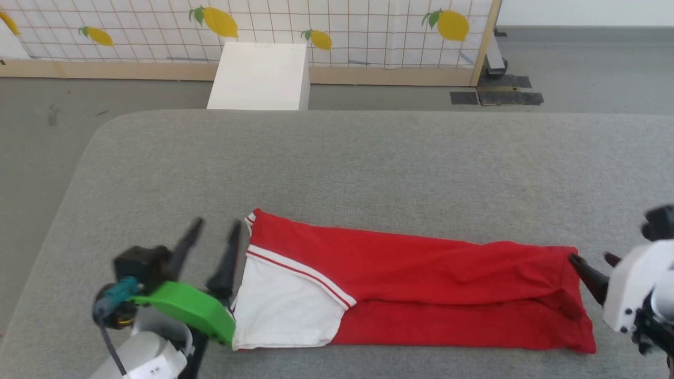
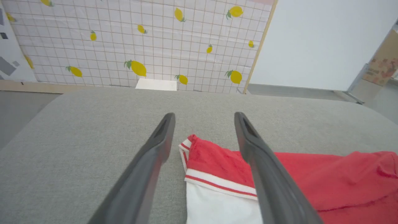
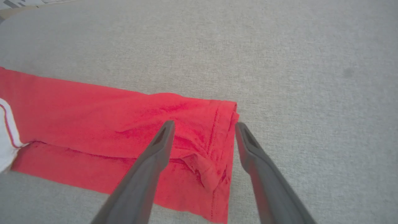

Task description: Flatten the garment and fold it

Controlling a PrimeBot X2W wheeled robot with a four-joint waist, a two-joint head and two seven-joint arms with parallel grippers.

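The red garment (image 1: 410,279) lies folded into a long strip across the grey padded surface (image 1: 368,168), a white sleeve with red-and-white trim (image 1: 284,305) at its left end. No lettering or number shows on it. My left gripper (image 1: 216,227) stands open just left of the sleeve end; in the left wrist view its fingers (image 2: 161,137) straddle the striped corner of the garment (image 2: 214,158). My right gripper (image 1: 591,259) is open at the strip's right end, and in the right wrist view its fingers (image 3: 161,140) hang over the garment's hem edge (image 3: 199,130).
A white box (image 1: 260,76) stands on the floor beyond the surface's far edge, in front of a lemon-patterned tiled panel (image 1: 316,26). Bare grey padding spreads behind and to both sides of the garment. Grey floor lies off the left edge.
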